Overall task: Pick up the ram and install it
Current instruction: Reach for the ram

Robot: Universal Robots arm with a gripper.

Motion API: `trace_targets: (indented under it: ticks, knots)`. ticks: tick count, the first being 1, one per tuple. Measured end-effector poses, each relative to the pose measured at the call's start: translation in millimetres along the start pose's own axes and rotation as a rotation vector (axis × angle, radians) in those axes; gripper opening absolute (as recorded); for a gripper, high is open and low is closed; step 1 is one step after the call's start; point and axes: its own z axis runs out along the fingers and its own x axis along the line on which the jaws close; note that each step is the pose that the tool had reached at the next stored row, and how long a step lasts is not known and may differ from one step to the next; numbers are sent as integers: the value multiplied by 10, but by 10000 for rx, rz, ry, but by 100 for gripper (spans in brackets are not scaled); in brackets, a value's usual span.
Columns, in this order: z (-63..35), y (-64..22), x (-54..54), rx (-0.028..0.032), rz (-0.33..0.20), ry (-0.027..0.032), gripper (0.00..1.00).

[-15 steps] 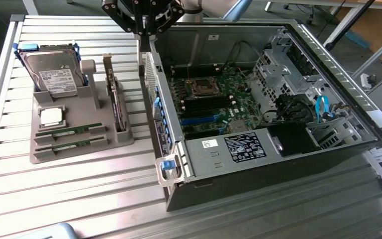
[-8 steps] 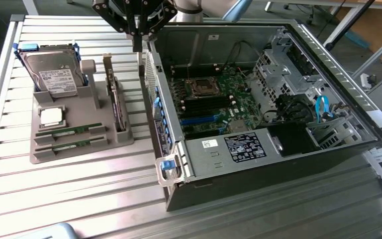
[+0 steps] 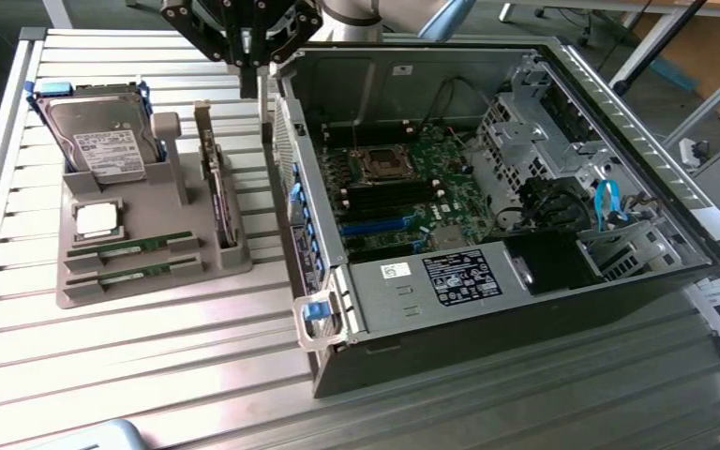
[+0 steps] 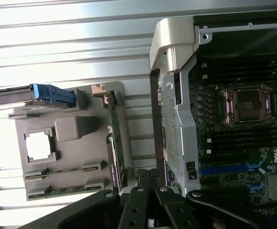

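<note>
Nothing is picked up yet. The ram (image 3: 128, 246) sits in its groove on the gray holder (image 3: 217, 262), at the end opposite the hard drive (image 3: 97, 131). A second stick (image 3: 116, 275) lies in the next groove, closer to the holder's edge, and the square processor chip (image 3: 95, 218) is just on the hard-drive side of the ram.

The gripper (image 3: 250, 89) hovers high beside the holder, more level with the ram than with the hard drive. It hangs in the gap between the upright expansion card (image 3: 218, 197) and the wall of the open computer case (image 3: 397, 61). In the wrist view its fingertips look pressed together with nothing between them, so the tool is empty and touches nothing.

That leaves the ram well away from the tool, below it and to one side, with the expansion card standing between them. Beyond the holder, inside the case, the dark memory slots (image 3: 392, 199) on the motherboard (image 3: 442, 164) look unfilled. As a judgement, the whole job remains: reaching, grasping, carrying and seating.
</note>
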Motion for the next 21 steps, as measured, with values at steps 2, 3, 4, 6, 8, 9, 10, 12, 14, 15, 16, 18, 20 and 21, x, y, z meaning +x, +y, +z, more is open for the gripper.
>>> trace_targets:
  ticks: [2,3,4,6,8,9,10,12,14,15,16,18,20,21]
  knots:
    - [0,-2,21,-1,0,-1,10]
    - [0,-3,32,-1,0,-1,10]
    - [-1,-3,43,0,0,0,10]
    - [-1,-5,63,0,0,0,10]
    - [-2,-7,81,-1,0,-1,10]
    - [-2,-8,94,-1,0,-1,10]
    - [-2,-9,108,-1,0,-1,10]
    - [-3,-11,130,-1,0,-1,10]
    - [-3,-12,148,-1,0,-1,10]
    - [-4,-13,158,-1,0,-1,10]
    - [-4,-14,168,-1,0,-1,10]
    - [-4,-15,188,-1,-1,-1,10]
    - [-6,-19,240,-1,0,0,10]
    - [-6,-21,258,-1,0,-1,10]
